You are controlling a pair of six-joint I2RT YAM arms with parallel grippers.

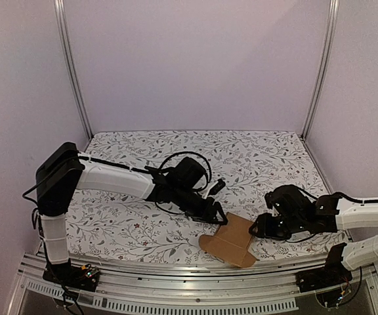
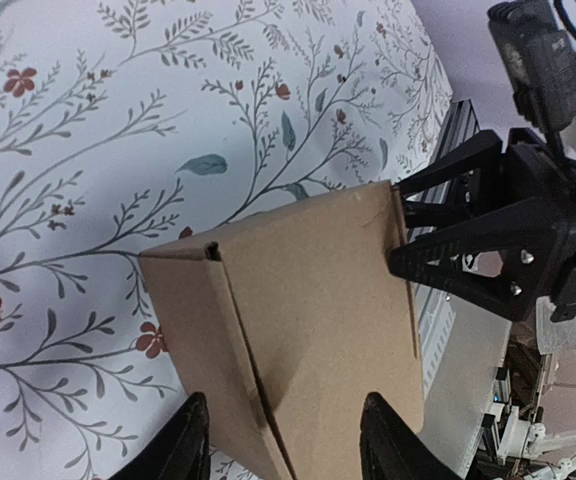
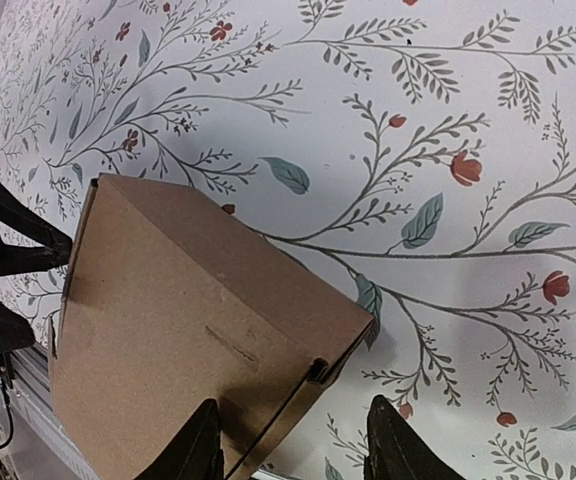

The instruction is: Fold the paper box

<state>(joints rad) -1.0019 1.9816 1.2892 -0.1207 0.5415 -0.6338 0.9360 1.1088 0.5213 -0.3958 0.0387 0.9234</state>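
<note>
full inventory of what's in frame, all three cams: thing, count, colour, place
paper box: 1, brown cardboard, partly folded, near edge of the table, between the two pincers
tablecloth: 1, white with a leaf and red flower print, covering the table
uprights: 2, silver, back corners
rail: 1, silver, near edge by the arm bases
walls: 3, pale lilac, back and sides
cable: 1 loop, black, on the left arm's wrist
left arm: 1, white and black, reaching in from the left
right arm: 1, white and black, from the right
left pincer: 1, black, open, at the box
right pincer: 1, black, open, at the box
</note>
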